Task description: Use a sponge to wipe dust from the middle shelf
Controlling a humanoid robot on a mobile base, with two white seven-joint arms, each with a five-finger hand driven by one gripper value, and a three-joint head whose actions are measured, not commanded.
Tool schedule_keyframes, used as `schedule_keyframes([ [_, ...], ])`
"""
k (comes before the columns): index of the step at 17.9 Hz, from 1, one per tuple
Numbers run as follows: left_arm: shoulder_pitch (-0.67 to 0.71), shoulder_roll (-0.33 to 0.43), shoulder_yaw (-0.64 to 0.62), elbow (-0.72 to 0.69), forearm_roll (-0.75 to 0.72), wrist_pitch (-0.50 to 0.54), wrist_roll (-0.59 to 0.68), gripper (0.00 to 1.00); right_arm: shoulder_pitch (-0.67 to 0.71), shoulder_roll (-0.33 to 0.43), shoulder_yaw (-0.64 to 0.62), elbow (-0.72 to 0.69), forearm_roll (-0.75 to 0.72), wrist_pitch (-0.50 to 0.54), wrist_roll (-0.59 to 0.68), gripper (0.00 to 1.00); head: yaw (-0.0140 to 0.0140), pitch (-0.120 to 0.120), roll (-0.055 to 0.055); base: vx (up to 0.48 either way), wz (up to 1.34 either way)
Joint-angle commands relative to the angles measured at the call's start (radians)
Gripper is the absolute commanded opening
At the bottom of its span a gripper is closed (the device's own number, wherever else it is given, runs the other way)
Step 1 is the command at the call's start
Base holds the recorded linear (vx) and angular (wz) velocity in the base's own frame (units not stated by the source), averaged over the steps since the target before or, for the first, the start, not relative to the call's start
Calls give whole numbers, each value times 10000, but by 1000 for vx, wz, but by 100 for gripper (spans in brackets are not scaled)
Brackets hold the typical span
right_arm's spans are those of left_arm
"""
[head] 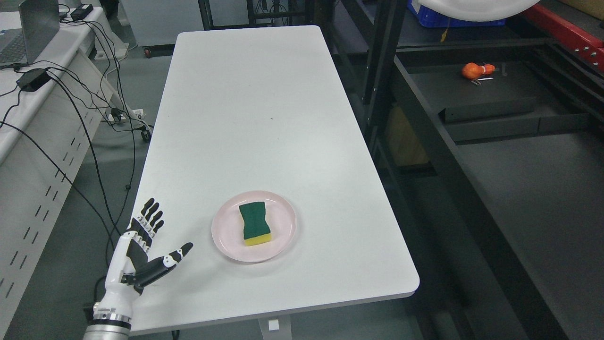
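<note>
A green-topped sponge (255,224) with a yellow underside lies on a pale pink plate (225,236) near the front of the white table (255,108). My left hand (148,243) hovers at the table's front left corner, fingers spread and holding nothing, a short way left of the plate. A dark shelf rack (472,94) stands to the right of the table. The right arm does not show.
An orange object (476,70) lies on the rack's dark shelf at the upper right. A white desk (37,123) with a laptop, power bricks and trailing black cables runs along the left. Grey floor separates it from the table.
</note>
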Motion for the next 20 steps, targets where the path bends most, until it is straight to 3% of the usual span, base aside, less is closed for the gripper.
schedule_keyframes([
  [1, 37, 123, -128, -11, -4, -15, 0, 99, 1, -175, 0, -175, 0, 723, -5, 100, 0, 0, 0, 0, 0],
  [13, -667, 224, -51, 50, -662, -230, -829, 99, 1, -175, 0, -175, 0, 723, -5, 100, 0, 0, 0, 0, 0],
  [17, -1082, 1158, -82, 50, -1642, -474, -875, 99, 1, -175, 0, -175, 0, 723, -5, 100, 0, 0, 0, 0, 0],
  [20, -1250, 2063, -265, 188, -3112, -1652, -1256, 99, 1, -175, 0, -175, 0, 723, -5, 100, 0, 0, 0, 0, 0],
])
